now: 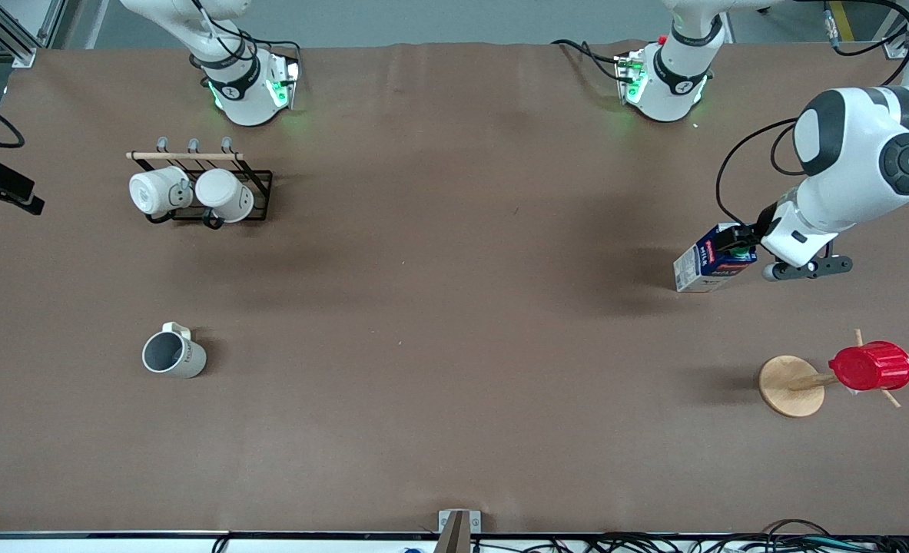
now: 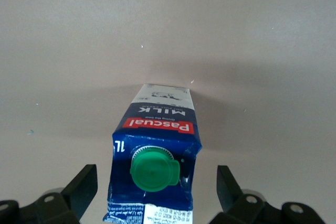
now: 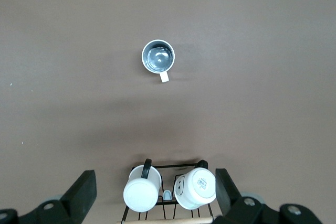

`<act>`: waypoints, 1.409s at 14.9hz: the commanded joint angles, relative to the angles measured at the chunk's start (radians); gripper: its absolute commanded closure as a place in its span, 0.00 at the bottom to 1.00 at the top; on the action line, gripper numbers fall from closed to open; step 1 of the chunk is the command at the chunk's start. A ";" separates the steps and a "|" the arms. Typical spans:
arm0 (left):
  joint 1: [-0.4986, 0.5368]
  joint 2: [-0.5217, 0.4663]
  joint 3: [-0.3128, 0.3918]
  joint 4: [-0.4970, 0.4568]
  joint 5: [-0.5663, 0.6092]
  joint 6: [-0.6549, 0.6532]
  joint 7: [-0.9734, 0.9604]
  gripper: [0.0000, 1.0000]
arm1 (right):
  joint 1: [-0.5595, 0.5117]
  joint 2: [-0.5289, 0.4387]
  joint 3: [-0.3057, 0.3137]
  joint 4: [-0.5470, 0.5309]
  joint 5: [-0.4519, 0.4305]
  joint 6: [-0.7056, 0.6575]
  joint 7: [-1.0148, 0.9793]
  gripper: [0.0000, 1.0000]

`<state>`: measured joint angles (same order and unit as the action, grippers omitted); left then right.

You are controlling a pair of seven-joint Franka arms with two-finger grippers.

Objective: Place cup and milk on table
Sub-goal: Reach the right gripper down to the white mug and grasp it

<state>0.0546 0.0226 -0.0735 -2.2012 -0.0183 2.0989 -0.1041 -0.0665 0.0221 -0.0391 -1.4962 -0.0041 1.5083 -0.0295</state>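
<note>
Left gripper (image 2: 152, 192), fingers apart astride the milk (image 1: 711, 259) standing on the table (image 1: 454, 322), cup (image 1: 174, 355) not yet handled: approach seemingly under way, a grasp of the milk next.

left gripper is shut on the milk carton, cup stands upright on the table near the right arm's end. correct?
Not quite. The left gripper is open: the left wrist view shows its fingers spread wide on either side of the milk carton, with clear gaps. The rest holds: the cup stands upright on the table toward the right arm's end.
</note>
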 commanded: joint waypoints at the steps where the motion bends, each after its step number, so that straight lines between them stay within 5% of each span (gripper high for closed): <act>1: 0.008 0.008 -0.005 -0.011 0.012 0.020 0.011 0.00 | -0.006 -0.021 -0.002 -0.012 0.018 -0.007 -0.013 0.00; 7: 0.008 0.020 -0.003 -0.037 0.014 0.058 0.012 0.09 | -0.006 0.050 -0.004 -0.042 0.013 0.085 -0.027 0.00; 14: 0.007 0.016 -0.005 -0.026 0.018 0.063 0.014 0.43 | -0.007 0.254 -0.004 -0.285 0.003 0.593 -0.153 0.00; 21: 0.005 0.011 -0.009 0.035 0.018 0.029 0.012 0.45 | -0.016 0.463 -0.004 -0.302 0.004 0.885 -0.283 0.00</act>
<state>0.0549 0.0519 -0.0746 -2.1912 -0.0161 2.1556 -0.1016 -0.0698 0.4648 -0.0484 -1.7855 -0.0045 2.3521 -0.2771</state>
